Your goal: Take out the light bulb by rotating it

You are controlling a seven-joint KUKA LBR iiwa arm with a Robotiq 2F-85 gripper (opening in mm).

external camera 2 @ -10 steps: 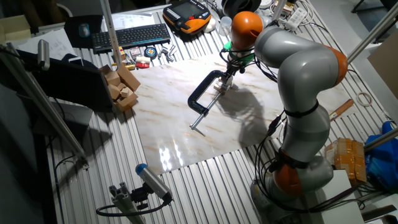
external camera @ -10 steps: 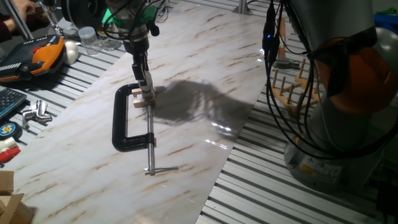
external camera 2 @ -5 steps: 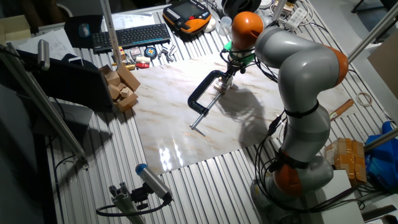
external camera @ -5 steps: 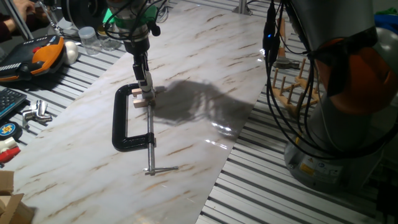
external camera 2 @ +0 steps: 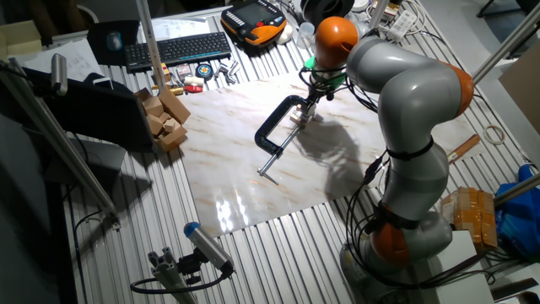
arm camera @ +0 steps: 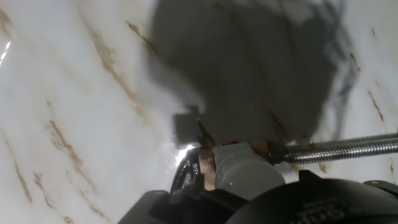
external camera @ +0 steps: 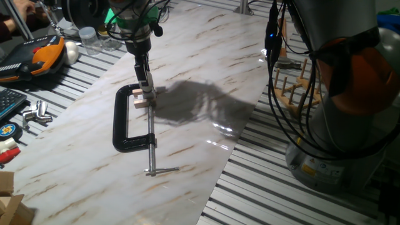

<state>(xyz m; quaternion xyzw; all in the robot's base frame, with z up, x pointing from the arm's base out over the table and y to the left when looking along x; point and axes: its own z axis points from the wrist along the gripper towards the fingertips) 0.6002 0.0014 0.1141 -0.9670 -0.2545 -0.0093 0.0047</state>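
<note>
One fixed view: my end effector (external camera: 146, 87) upper left of centre, pointing down at the wooden block (external camera: 142, 101) held in the black C-clamp (external camera: 128, 122) on the marble table (external camera: 206, 75); finger spacing unclear.
The other fixed view: my end effector (external camera 2: 305, 108) at the clamp's upper end, upper centre.
Hand view: the light bulb (arm camera: 245, 174) at bottom centre, white, beside the clamp screw (arm camera: 339, 149); whether my fingers grip it, I cannot tell.

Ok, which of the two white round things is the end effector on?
The small light bulb at the wooden block in the black C-clamp; the larger white ball lies apart, beside the orange-and-black tool.
</note>
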